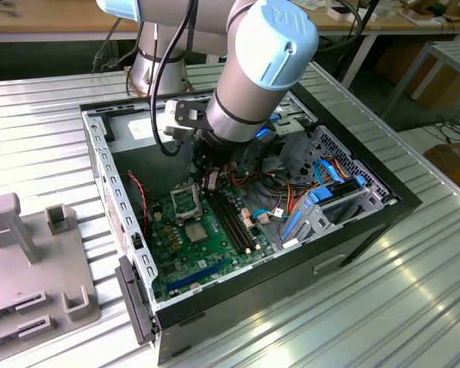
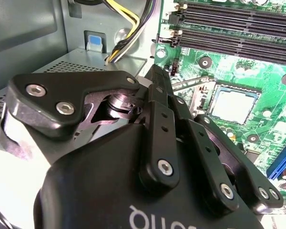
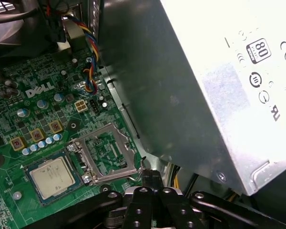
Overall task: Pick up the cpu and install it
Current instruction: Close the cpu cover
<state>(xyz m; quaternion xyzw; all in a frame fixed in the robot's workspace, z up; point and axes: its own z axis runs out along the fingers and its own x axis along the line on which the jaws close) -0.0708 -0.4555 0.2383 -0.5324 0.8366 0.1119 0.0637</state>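
CPU (image 3: 50, 174) sits in its socket on the motherboard (image 3: 43, 109). The retention frame (image 3: 107, 152) is hinged open beside it. Gripper (image 3: 151, 175) is just beside the frame's far edge, fingers (image 2: 155, 102) narrow, pressed together, holding nothing. Contact with the frame: cannot tell. Open case (image 1: 291, 284) rests on ribbed surface (image 1: 368, 322).

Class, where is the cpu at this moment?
In the first wrist view the cpu lies flat in its socket on the green motherboard, beside the opened metal socket cover.
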